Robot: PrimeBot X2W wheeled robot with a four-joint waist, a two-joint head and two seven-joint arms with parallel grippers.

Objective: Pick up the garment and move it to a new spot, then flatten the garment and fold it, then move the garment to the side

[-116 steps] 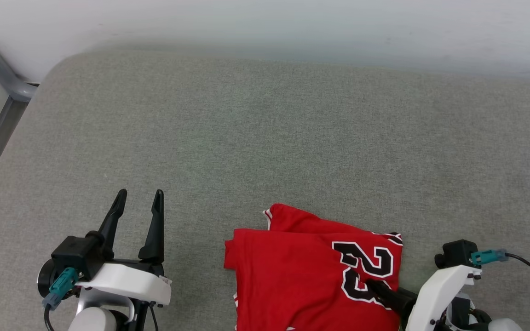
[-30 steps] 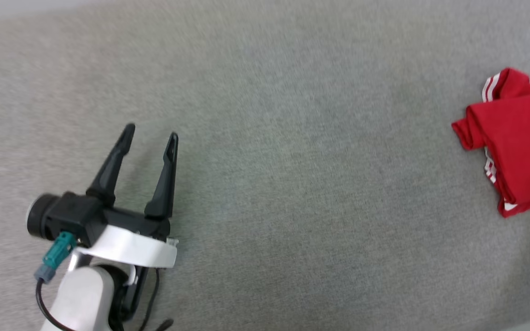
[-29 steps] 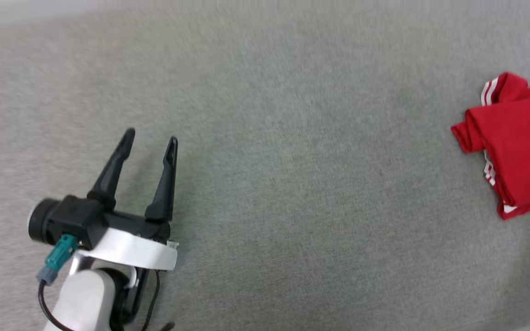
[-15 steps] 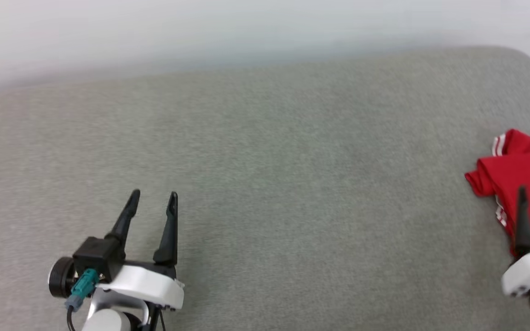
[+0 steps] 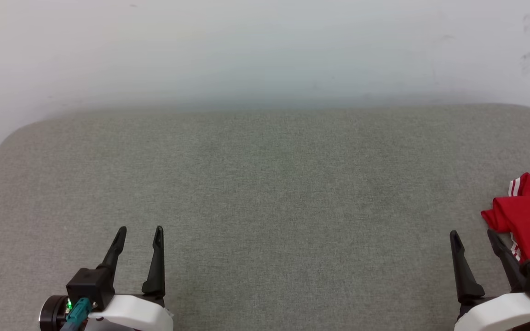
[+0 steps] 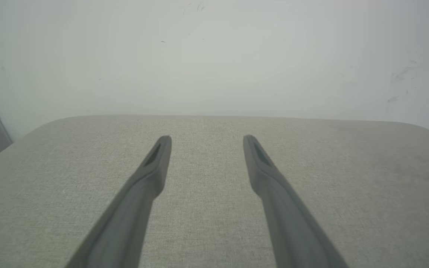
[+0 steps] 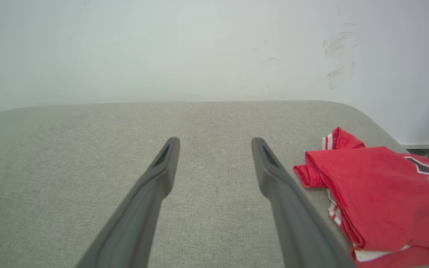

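Garment (image 5: 529,220) is folded into a red bundle at the far right edge of the grey padded surface (image 5: 265,184), partly cut off by the frame in head view. Striped trim pokes out at its upper-left corner, and part of the black number shows in right wrist view. Right gripper (image 5: 473,235) sits just left of it, fingers spread, nothing between them. Its outer finger overlaps the garment's lower-left edge in head view; can't tell if they touch. Left gripper (image 5: 140,230) is well apart at lower left, fingers also spread and empty, over bare fabric. Pale scuffed wall (image 5: 265,46) behind the surface.
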